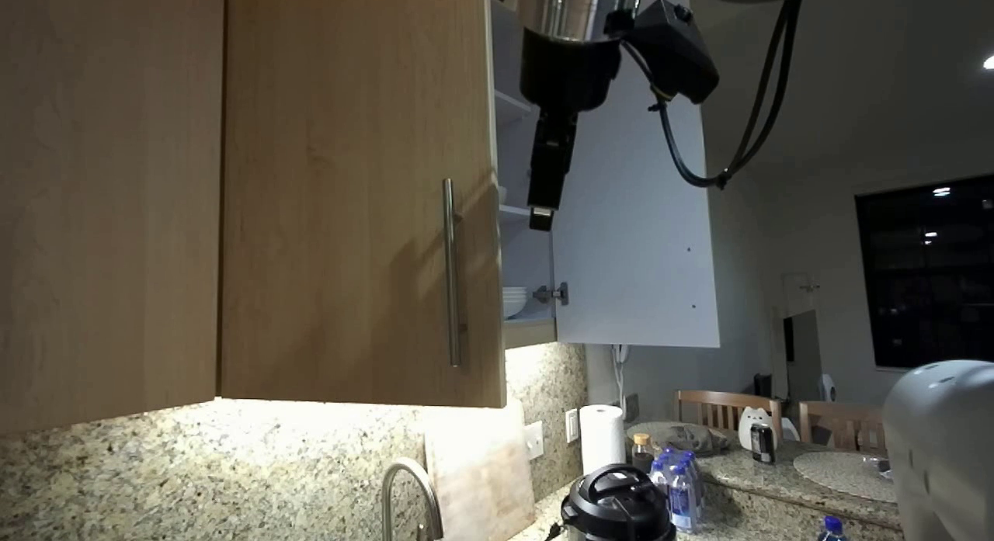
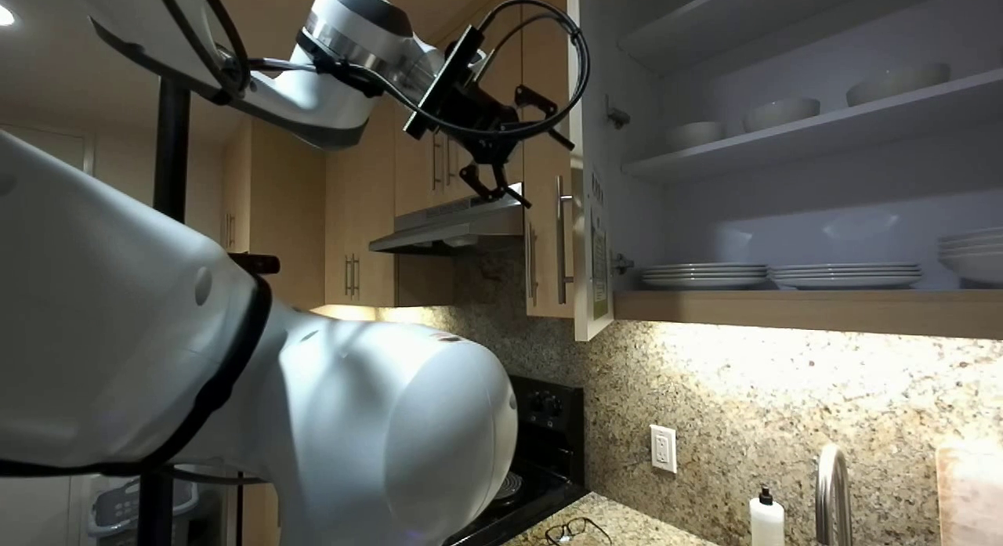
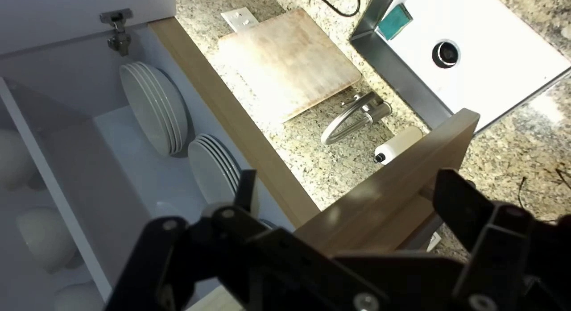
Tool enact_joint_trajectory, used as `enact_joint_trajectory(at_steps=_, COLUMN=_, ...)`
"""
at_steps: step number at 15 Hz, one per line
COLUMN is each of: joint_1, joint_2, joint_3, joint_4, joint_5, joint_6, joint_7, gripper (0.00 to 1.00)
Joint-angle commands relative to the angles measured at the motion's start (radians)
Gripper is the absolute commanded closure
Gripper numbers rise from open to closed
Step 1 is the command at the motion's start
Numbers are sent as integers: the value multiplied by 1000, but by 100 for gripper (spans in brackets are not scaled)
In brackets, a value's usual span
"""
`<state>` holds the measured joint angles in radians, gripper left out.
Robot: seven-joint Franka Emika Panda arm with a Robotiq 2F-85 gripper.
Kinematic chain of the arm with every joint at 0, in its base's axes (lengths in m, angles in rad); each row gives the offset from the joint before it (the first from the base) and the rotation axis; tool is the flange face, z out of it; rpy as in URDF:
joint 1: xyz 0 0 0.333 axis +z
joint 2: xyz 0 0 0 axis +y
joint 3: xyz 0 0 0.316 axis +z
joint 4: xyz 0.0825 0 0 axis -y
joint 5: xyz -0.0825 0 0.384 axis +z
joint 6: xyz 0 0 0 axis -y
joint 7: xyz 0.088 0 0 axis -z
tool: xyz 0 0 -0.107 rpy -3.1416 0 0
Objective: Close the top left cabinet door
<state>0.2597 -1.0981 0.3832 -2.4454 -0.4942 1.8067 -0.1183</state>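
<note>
The top left cabinet door (image 1: 349,192) stands open, its light-brown face and slim vertical silver handle (image 1: 451,273) showing in an exterior view. It shows nearly edge-on in an exterior view (image 2: 583,248), with its white inner side turned to the shelves. In the wrist view the door (image 3: 383,190) runs diagonally between the fingers. My gripper (image 3: 347,179) is open, one finger over the cabinet's inner side and one over the handle side. It hangs near the door's free edge in both exterior views (image 1: 541,219) (image 2: 546,170). Whether a finger touches the door cannot be told.
A white-faced door panel (image 1: 637,215) stands open on the far side of the cabinet. White plates (image 2: 704,276) and bowls (image 2: 782,113) sit on the shelves. A range hood (image 2: 454,221) is beside the gripper. A faucet (image 3: 352,117) and sink (image 3: 490,47) lie below.
</note>
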Motion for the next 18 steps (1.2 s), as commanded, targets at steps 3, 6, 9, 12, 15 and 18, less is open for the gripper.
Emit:
enact_joint_trajectory(at_steps=3, joint_1=50, joint_2=16, joint_3=-11, joint_4=3, joint_5=-46, joint_6=-23, joint_7=-105, gripper=0)
enact_joint_trajectory(at_steps=6, joint_1=62, joint_2=18, joint_3=-12, joint_4=4, joint_5=-50, joint_6=-39, joint_7=-127, gripper=0)
enact_joint_trajectory(at_steps=9, joint_1=64, joint_2=20, joint_3=-10, joint_4=8, joint_5=-51, joint_6=-78, joint_7=-137, gripper=0)
enact_joint_trajectory(at_steps=12, joint_1=63, joint_2=24, joint_3=-6, joint_4=15, joint_5=-53, joint_6=-138, joint_7=-148, gripper=0)
enact_joint_trajectory(at_steps=15, joint_1=66, joint_2=33, joint_3=-5, joint_4=25, joint_5=-44, joint_6=-210, joint_7=-147, gripper=0)
enact_joint_trajectory(at_steps=18, joint_1=66, joint_2=37, joint_3=-7, joint_4=33, joint_5=-24, joint_6=-263, joint_7=-111, gripper=0)
